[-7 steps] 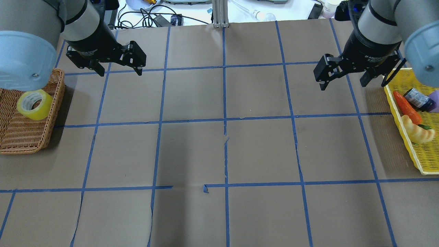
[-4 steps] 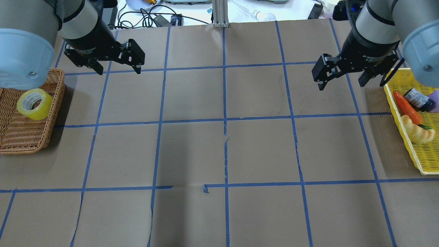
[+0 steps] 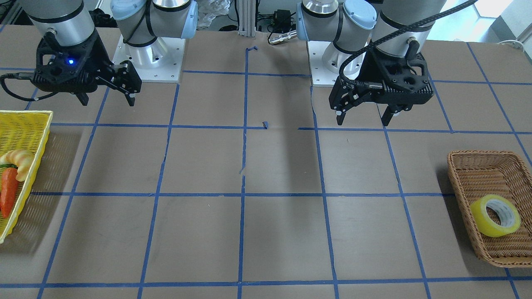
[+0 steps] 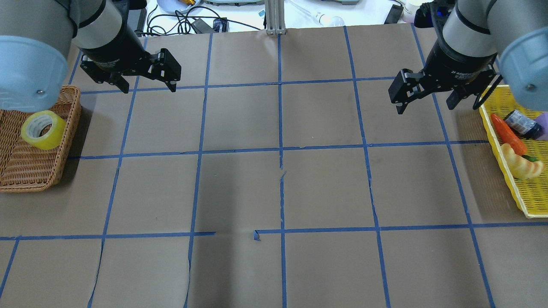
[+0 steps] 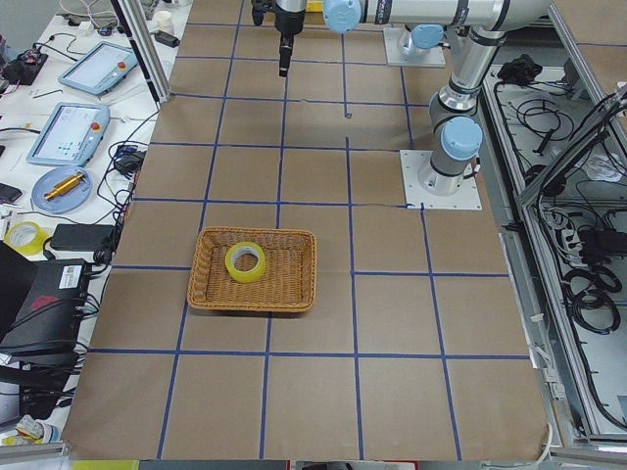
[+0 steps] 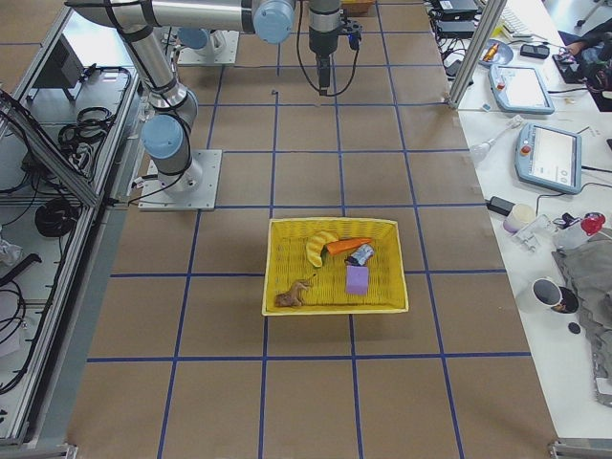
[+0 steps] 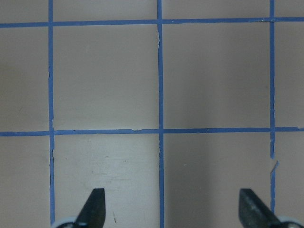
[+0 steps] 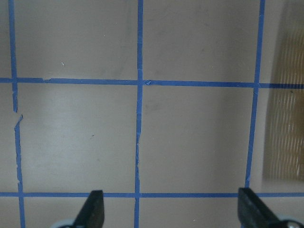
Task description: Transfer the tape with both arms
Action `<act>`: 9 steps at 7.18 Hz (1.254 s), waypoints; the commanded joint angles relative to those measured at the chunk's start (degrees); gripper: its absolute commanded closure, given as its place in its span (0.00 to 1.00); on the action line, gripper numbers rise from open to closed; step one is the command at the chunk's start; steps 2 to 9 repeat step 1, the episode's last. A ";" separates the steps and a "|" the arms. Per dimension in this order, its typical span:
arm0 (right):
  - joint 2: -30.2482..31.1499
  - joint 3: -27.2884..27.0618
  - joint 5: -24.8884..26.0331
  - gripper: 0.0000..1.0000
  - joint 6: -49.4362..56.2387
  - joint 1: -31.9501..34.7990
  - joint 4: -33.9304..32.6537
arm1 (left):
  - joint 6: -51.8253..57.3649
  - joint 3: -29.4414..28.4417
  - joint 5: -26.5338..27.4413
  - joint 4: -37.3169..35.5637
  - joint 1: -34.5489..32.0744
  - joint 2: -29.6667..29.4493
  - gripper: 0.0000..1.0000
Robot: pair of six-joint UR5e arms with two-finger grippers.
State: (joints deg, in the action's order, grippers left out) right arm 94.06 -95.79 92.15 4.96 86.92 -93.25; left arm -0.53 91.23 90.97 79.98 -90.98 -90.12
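Observation:
The yellow tape roll [image 4: 55,133] lies in a brown wicker basket [image 4: 25,173] at the table's left edge. It also shows in the front view [image 3: 482,221] and the left side view [image 5: 235,271]. My left gripper [image 4: 150,87] hangs open and empty above the table, beyond and to the right of the basket. It shows in the front view [image 3: 362,122] and its own wrist view [image 7: 173,209] over bare paper. My right gripper [image 4: 424,107] is open and empty at the far right [image 3: 109,101], its fingertips [image 8: 95,206] wide apart.
A yellow plastic basket [image 4: 516,188] at the right edge holds a carrot [image 4: 507,133], a croissant [image 4: 520,164], a small bottle and a purple block. Blue tape lines grid the brown paper. Cables and devices lie beyond the table's far edge.
Both grippers have stayed in place and open. The tape has not moved.

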 commanded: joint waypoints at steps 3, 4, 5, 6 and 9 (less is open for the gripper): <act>-0.10 0.17 0.75 0.00 0.83 -0.17 -0.09 | 0.00 0.00 0.00 0.00 0.01 -0.05 0.00; -0.10 0.17 0.75 0.00 0.83 -0.17 -0.09 | 0.00 0.00 0.00 0.00 0.01 -0.05 0.00; -0.10 0.17 0.75 0.00 0.83 -0.17 -0.09 | 0.00 0.00 0.00 0.00 0.01 -0.05 0.00; -0.10 0.17 0.75 0.00 0.83 -0.17 -0.09 | 0.00 0.00 0.00 0.00 0.01 -0.05 0.00; -0.10 0.17 0.75 0.00 0.83 -0.17 -0.09 | 0.00 0.00 0.00 0.00 0.01 -0.05 0.00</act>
